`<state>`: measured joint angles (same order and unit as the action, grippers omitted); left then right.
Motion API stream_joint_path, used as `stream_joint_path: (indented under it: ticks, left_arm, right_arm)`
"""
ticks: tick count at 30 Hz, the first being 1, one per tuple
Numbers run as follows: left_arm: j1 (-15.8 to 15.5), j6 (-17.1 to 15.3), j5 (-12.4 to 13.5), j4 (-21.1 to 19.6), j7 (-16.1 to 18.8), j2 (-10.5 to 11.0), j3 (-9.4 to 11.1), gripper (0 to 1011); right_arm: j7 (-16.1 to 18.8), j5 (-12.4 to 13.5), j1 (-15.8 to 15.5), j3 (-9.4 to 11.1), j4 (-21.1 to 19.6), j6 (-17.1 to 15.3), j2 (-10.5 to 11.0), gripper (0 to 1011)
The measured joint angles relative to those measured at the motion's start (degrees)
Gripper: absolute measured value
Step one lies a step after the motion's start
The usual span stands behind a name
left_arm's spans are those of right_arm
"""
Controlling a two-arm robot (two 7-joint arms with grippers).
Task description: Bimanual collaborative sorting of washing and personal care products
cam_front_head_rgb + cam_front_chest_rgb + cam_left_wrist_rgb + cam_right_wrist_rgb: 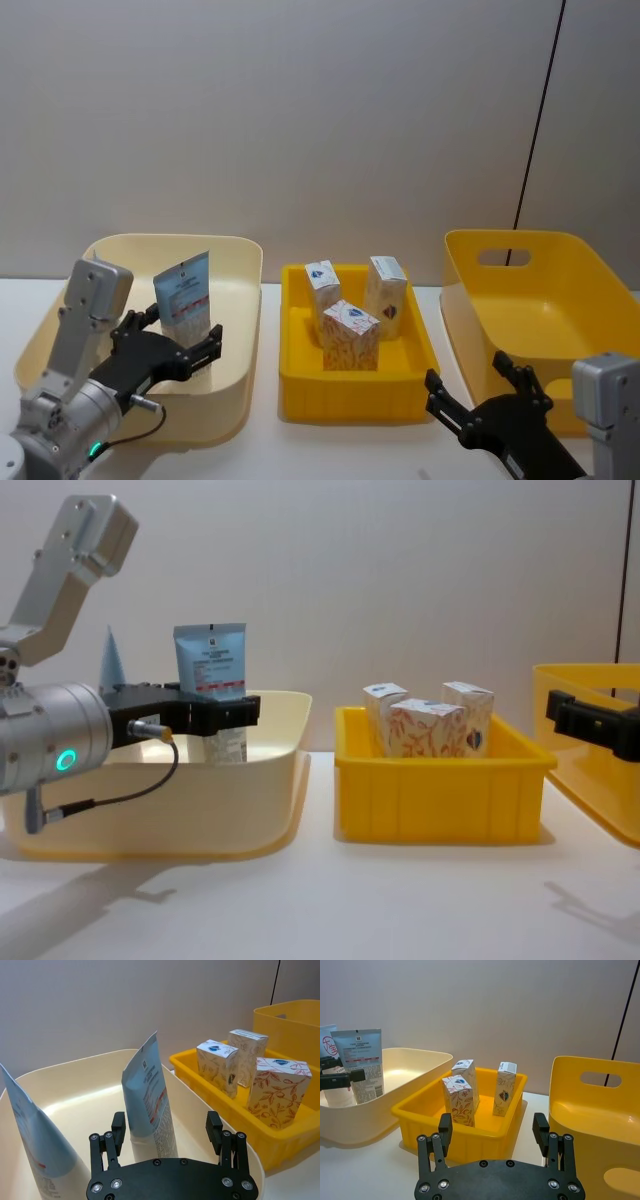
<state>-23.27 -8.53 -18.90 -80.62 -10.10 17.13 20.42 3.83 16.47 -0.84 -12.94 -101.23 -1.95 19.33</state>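
I'm seeing soft, even light coming down from above in every view. Faint, soft-edged shadows are lying on the bench under the cream bin and yellow tray. The tube is standing evenly lit against the plain wall.

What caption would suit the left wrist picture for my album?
Open left gripper facing an upright light-blue squeeze tube in a cream plastic bin.
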Motion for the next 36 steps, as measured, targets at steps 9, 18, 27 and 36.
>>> stream_joint_path:
  ticks: [9,18,27,36]
  left_arm:
    - [-1.8,0.2,1.3,2.8,0.3,-1.0,0.2,1002]
    - [-3.7,0.5,2.2,6.2,0.6,-2.1,0.2,1003]
    - [-4.7,0.7,2.7,8.0,0.7,-2.7,0.1,794]
    - [-5.1,0.8,2.9,8.8,0.8,-2.9,0.1,541]
  right_arm:
    - [0.0,0.0,0.0,0.0,0.0,0.0,0.0,1001]
    - [0.0,0.0,0.0,0.0,0.0,0.0,0.0,1001]
    - [0.0,0.0,0.0,0.0,0.0,0.0,0.0,1001]
    - [0.0,0.0,0.0,0.0,0.0,0.0,0.0,1000]
